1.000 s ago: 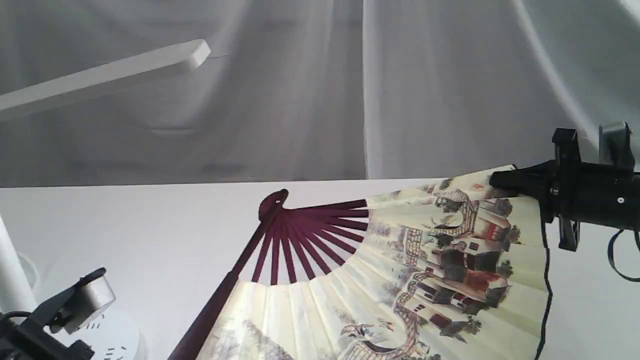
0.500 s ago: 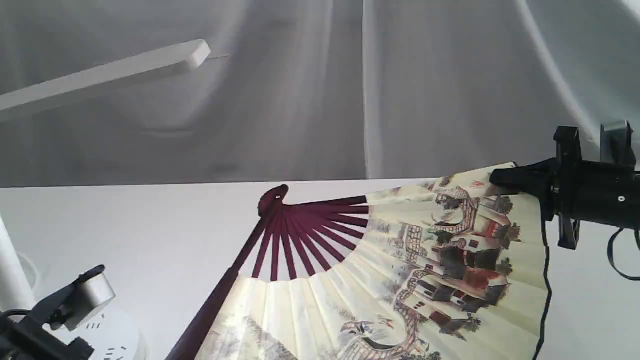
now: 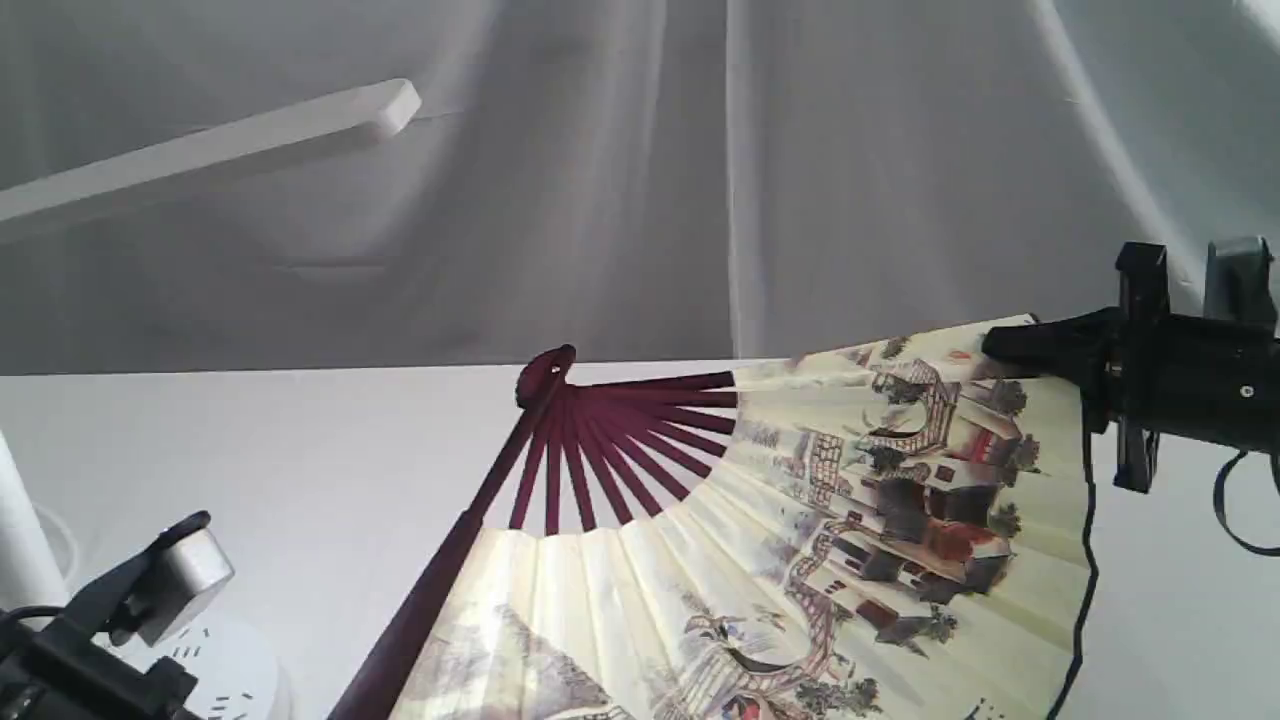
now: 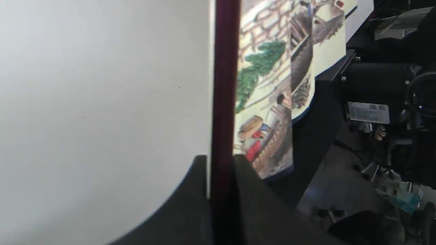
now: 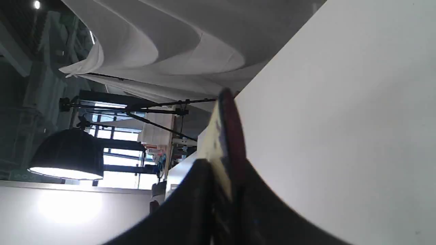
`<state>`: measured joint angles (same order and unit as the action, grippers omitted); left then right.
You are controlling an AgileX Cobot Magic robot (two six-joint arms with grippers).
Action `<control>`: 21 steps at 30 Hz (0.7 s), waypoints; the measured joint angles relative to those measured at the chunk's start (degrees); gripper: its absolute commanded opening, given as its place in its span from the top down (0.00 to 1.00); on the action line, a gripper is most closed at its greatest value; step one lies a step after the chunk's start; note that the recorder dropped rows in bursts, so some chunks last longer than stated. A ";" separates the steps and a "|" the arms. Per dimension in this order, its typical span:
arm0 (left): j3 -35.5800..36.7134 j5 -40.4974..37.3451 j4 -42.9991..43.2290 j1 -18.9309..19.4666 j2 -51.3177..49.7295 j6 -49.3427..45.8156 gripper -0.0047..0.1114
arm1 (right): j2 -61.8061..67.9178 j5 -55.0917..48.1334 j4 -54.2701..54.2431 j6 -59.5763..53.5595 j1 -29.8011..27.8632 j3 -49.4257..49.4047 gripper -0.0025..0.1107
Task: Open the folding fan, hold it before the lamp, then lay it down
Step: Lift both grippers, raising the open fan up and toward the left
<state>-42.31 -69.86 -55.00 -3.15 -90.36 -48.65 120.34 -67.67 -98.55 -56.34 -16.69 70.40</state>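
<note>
The folding fan (image 3: 800, 520) is spread open above the white table, with maroon ribs, a cream leaf and a painted village. My right gripper (image 3: 1000, 345) is shut on its upper right guard; the right wrist view shows the fingers (image 5: 204, 190) clamped on that guard edge (image 5: 230, 126). My left gripper (image 4: 221, 190) is shut on the other maroon guard (image 4: 223, 102), beside the painted leaf (image 4: 269, 85); this grip lies below the exterior view's edge. The lamp's flat white head (image 3: 220, 150) hangs at upper left, above its pole (image 3: 20, 540) and round base (image 3: 235, 675).
The white table (image 3: 300, 450) runs back to a grey-white draped curtain (image 3: 700, 180). My left arm's wrist with its silver camera (image 3: 170, 585) sits at the lower left beside the lamp base. Beyond the table edge are dark stands and a studio light (image 5: 68, 160).
The fan and my right gripper have risen slightly; the pivot sits a little higher against the table's back edge. Both grips are unchanged.
</note>
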 measured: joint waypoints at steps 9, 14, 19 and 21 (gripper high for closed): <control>0.03 0.00 -0.55 0.00 2.69 0.44 0.96 | 0.10 -0.08 4.18 6.91 0.43 5.97 0.98; 0.13 -1.06 -0.55 3.54 4.81 1.77 0.96 | 0.10 -0.08 5.30 10.48 2.31 10.63 0.98; 0.13 -2.05 -0.29 6.99 6.18 2.13 0.96 | 0.10 1.13 5.09 12.07 4.19 11.95 0.98; 0.13 -2.05 -0.17 7.23 6.93 2.38 0.96 | 0.10 1.57 4.83 12.29 4.68 11.95 0.98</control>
<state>-42.18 -71.91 -55.17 4.07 -83.43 -46.26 120.44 -66.10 -93.72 -44.04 -12.01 82.34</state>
